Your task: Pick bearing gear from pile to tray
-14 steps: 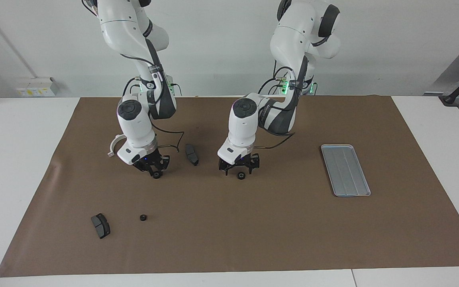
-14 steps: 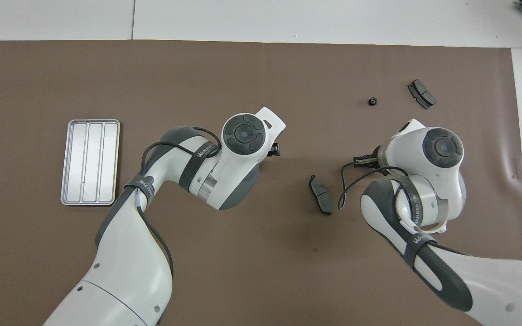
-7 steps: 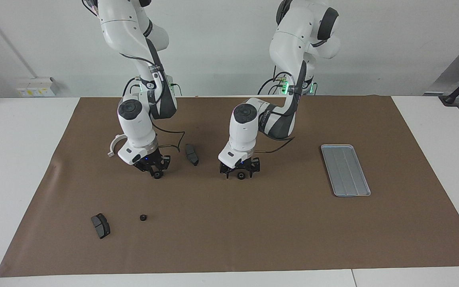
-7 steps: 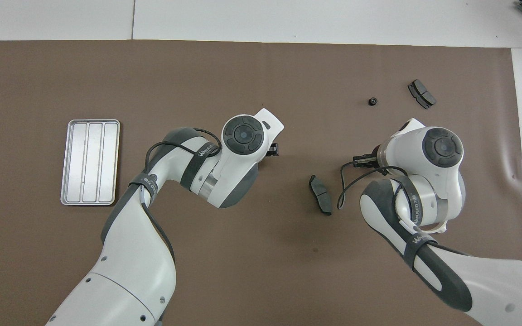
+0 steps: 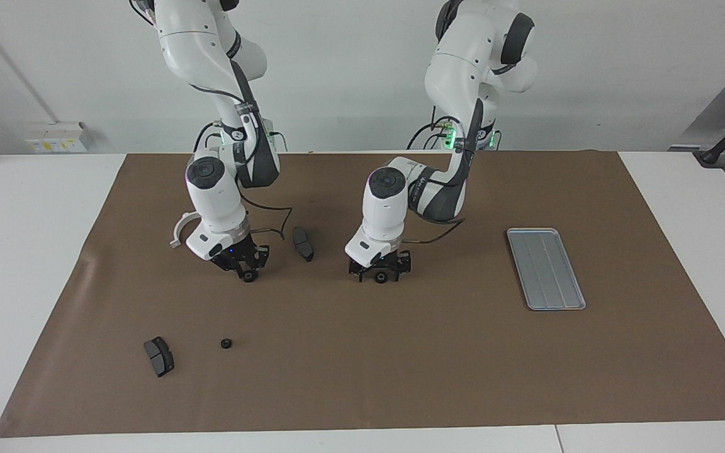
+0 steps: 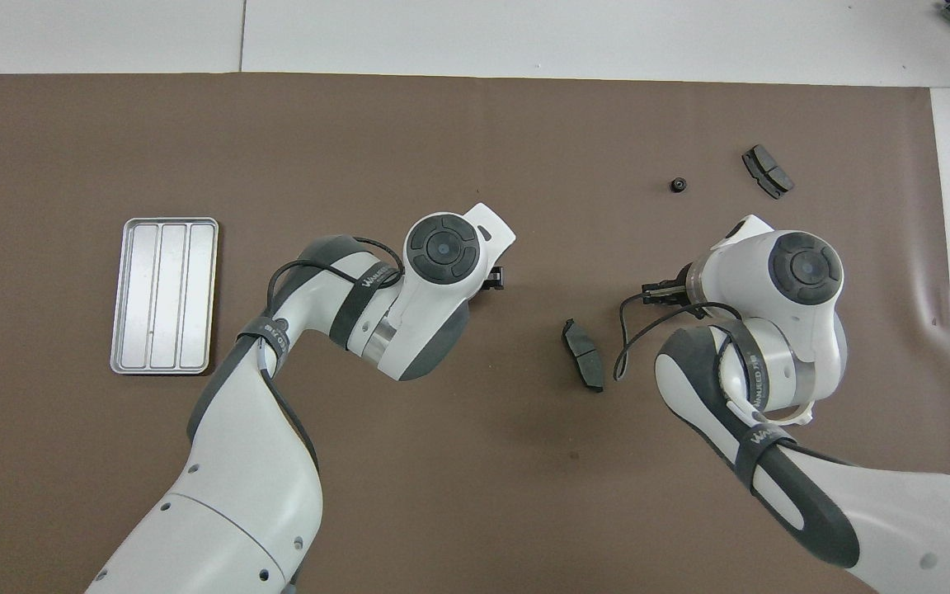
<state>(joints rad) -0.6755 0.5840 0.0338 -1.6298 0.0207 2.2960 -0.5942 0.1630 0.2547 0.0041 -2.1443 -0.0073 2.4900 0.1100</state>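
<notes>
While the left claw (image 5: 379, 272) was down at the brown paper mat (image 5: 463, 365) near the middle of the table (image 5: 22, 251), its fingers stood wide apart on either side of a small black round gear (image 5: 379, 277). That gear lay on the mat between them, not yet gripped.

The right claw (image 5: 248, 273), low over the mat toward the right arm's end, was closed on a second black gear (image 5: 248, 277) pinched at its fingertips. Whether that gear touched the mat could not be told.

Between the two claws, and a little nearer to the robots than the gear on the mat, lay a dark grey curved brake pad (image 5: 303, 243). Beside the right arm's wrist, nearer to the robots, a white arc-shaped bracket (image 5: 180, 228) rested on the mat.

Farther from the robots than that bracket, a third black gear (image 5: 226, 343) sat alone. A second dark grey brake pad (image 5: 158, 356) lay near it, closer to the right arm's end of the table.

Well apart from all these, toward the left arm's end, lay the flat rectangular silver-grey metal tray (image 5: 545, 268) with its raised rim and lengthwise grooves.
</notes>
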